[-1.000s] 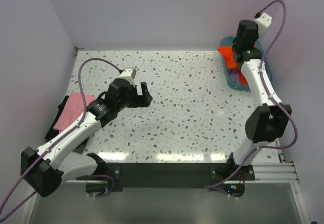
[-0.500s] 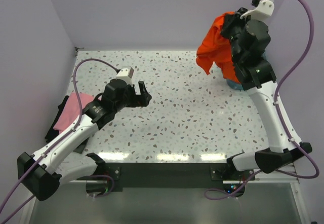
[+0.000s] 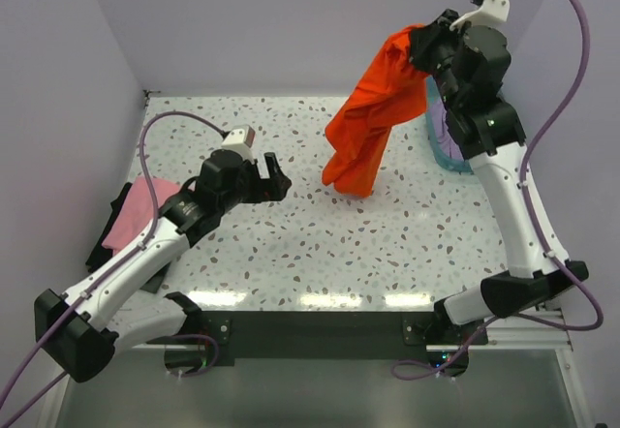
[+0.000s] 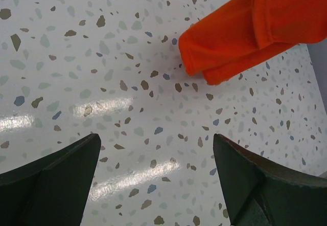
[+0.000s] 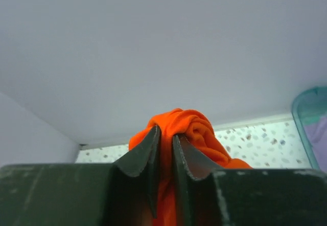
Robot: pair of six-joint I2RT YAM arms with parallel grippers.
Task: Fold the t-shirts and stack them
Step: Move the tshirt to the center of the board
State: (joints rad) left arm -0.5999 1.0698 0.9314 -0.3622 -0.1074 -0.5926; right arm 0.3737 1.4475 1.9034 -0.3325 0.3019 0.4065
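Orange t-shirt [image 3: 373, 118]: bunched, pinched at its top fold in right pincer [image 3: 424, 48], jaws closed tight on the cloth. Held high at back right, hanging in a long drape toward mid-surface [image 3: 387, 244]; lower end near the surface, contact not resolvable. Left pincer [image 3: 276, 178]: spread wide, empty, well above the surface, just short of the hanging end. Pink t-shirt [image 3: 136, 210] on black t-shirt [image 3: 108, 239], far left edge. Teal basket [image 3: 438, 147] at back right, lavender cloth [image 5: 321, 141] inside. Step in hand, by judgement: bringing the orange shirt to the middle for spreading. Handling note: lower slowly, hem first, drawing back to lay flat; take a free corner with left pincer; no release in a heap.
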